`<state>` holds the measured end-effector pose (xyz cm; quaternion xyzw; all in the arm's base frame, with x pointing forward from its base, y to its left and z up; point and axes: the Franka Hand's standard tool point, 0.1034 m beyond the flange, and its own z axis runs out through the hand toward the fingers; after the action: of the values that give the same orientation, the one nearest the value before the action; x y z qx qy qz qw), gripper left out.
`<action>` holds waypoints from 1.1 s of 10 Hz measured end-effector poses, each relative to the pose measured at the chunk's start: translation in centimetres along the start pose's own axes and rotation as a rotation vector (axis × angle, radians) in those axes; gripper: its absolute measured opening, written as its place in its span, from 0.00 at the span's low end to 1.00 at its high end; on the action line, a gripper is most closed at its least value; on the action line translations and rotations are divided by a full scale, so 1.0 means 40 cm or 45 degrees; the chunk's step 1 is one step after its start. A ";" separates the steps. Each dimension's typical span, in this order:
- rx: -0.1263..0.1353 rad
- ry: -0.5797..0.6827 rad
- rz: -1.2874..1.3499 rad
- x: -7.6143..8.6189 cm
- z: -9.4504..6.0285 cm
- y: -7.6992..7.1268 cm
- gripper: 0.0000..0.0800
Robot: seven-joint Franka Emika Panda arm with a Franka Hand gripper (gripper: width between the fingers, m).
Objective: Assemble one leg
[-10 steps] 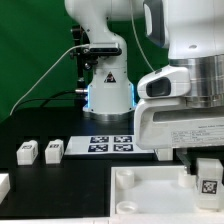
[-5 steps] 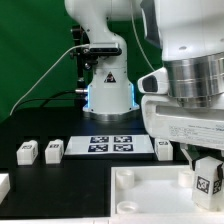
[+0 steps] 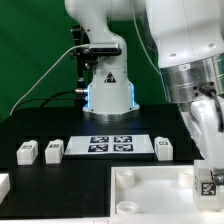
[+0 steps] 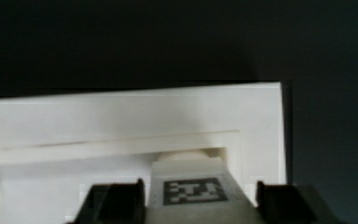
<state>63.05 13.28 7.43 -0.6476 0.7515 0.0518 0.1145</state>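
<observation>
My gripper is shut on a leg, a small white block with a square marker tag. It holds the leg upright at the far corner of the large white panel, on the exterior view's right. In the wrist view the leg sits between my two dark fingers, over the panel near its edge. I cannot tell whether the leg's base touches the panel. Three more legs lie on the black table: two on the exterior view's left and one beside the marker board.
The marker board lies flat in front of the robot base. Another white part shows at the exterior view's left edge. My arm's bulky white links fill the upper right of the exterior view.
My wrist has turned about its axis over the panel corner, with the leg still in the gripper. The leg has stayed at about the same height. The other legs have not moved.
</observation>
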 end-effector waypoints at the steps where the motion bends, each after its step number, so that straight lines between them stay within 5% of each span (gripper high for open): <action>1: 0.000 0.000 0.007 0.000 0.000 0.000 0.37; 2: 0.000 0.001 -0.072 0.000 0.000 0.000 0.37; 3: -0.002 0.003 -0.105 0.002 0.000 0.000 0.61; 4: -0.015 0.003 -0.332 0.013 0.000 0.002 0.61; 5: -0.035 0.007 -0.588 0.025 -0.002 0.002 0.77; 6: -0.070 0.019 -0.814 0.028 -0.004 0.004 0.77; 10: -0.086 0.025 -1.282 0.032 -0.005 0.002 0.81; 11: -0.114 0.038 -1.491 0.033 -0.006 0.002 0.81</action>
<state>62.77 11.96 7.33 -0.9598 0.2673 0.0023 0.0861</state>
